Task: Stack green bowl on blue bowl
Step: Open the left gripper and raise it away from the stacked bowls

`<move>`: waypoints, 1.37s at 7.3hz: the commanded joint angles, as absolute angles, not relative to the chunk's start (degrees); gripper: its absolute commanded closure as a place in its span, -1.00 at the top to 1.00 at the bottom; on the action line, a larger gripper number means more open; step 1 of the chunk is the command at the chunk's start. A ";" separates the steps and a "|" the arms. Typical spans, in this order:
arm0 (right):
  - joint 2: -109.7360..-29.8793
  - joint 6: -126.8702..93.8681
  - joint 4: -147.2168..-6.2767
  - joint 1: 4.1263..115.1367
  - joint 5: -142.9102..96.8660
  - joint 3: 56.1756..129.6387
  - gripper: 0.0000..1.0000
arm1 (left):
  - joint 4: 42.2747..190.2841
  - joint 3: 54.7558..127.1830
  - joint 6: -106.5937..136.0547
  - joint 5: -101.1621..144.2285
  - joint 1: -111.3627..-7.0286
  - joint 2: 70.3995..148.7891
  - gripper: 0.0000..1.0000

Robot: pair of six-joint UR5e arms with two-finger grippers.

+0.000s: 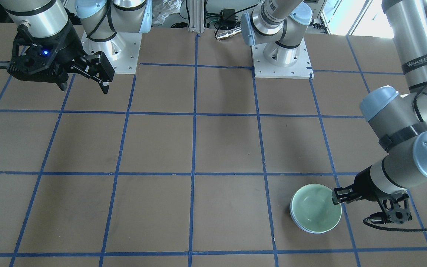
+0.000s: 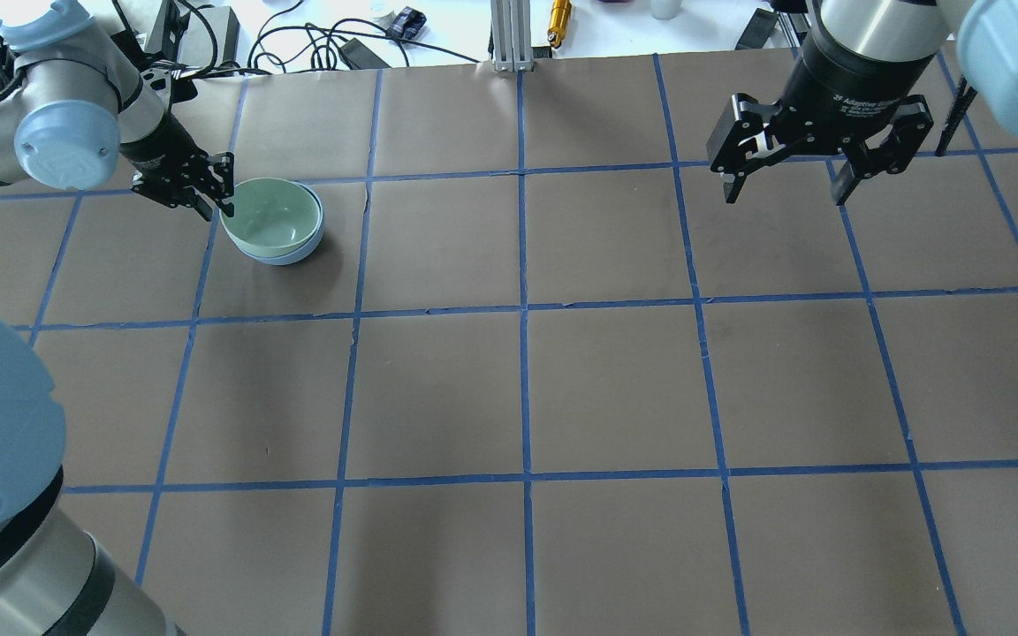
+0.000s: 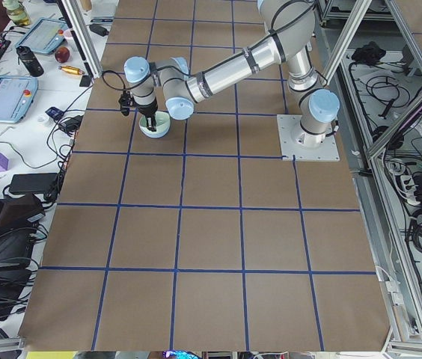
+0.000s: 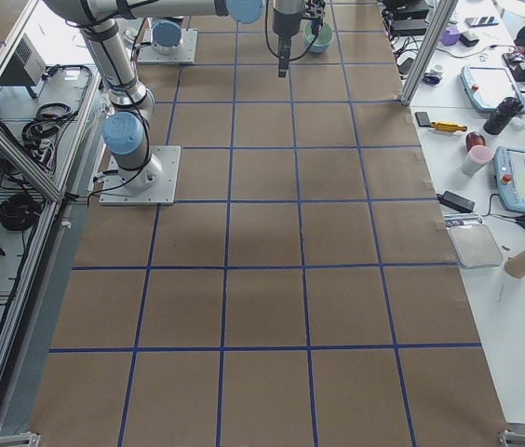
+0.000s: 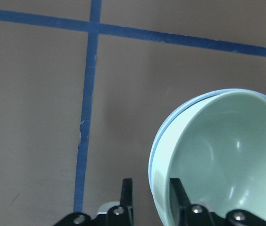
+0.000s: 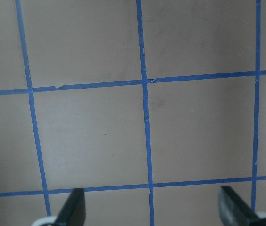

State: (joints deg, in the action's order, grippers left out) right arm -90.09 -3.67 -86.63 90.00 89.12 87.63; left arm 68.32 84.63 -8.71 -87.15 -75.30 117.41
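Observation:
The pale green bowl (image 2: 272,216) sits nested inside the light blue bowl (image 2: 284,259) on the brown table, far left in the overhead view. Only the blue bowl's rim and lower wall show around it (image 1: 294,218). My left gripper (image 2: 219,205) is at the bowls' left rim. In the left wrist view its jaws (image 5: 151,186) straddle the rim of the green bowl (image 5: 222,155): one finger is inside, one outside with a strip of table showing beside the blue rim (image 5: 180,109). It looks narrowly open. My right gripper (image 2: 785,196) hangs wide open and empty, high over the far right.
The table is brown with a blue tape grid. The two arm base plates (image 1: 283,66) (image 1: 122,55) stand on the robot's side. An aluminium post (image 2: 513,35), cables and a yellow tool (image 2: 559,13) lie beyond the far edge.

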 commanded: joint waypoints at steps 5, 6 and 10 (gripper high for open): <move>-90.09 -3.69 -86.66 90.00 89.12 87.63 1.00 | 86.28 83.86 -7.91 -90.15 -87.88 97.50 1.00; -90.09 -3.69 -86.57 90.00 89.12 87.63 1.00 | 89.88 84.02 -7.91 -90.87 -87.98 94.77 1.00; -90.09 -3.69 -86.57 90.00 89.12 87.63 1.00 | 89.83 84.55 -7.56 -90.00 -88.24 91.76 1.00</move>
State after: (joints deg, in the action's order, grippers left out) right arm -90.09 -3.69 -86.58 90.00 89.12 87.63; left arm 89.90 84.66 -7.68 -90.18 -88.07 91.99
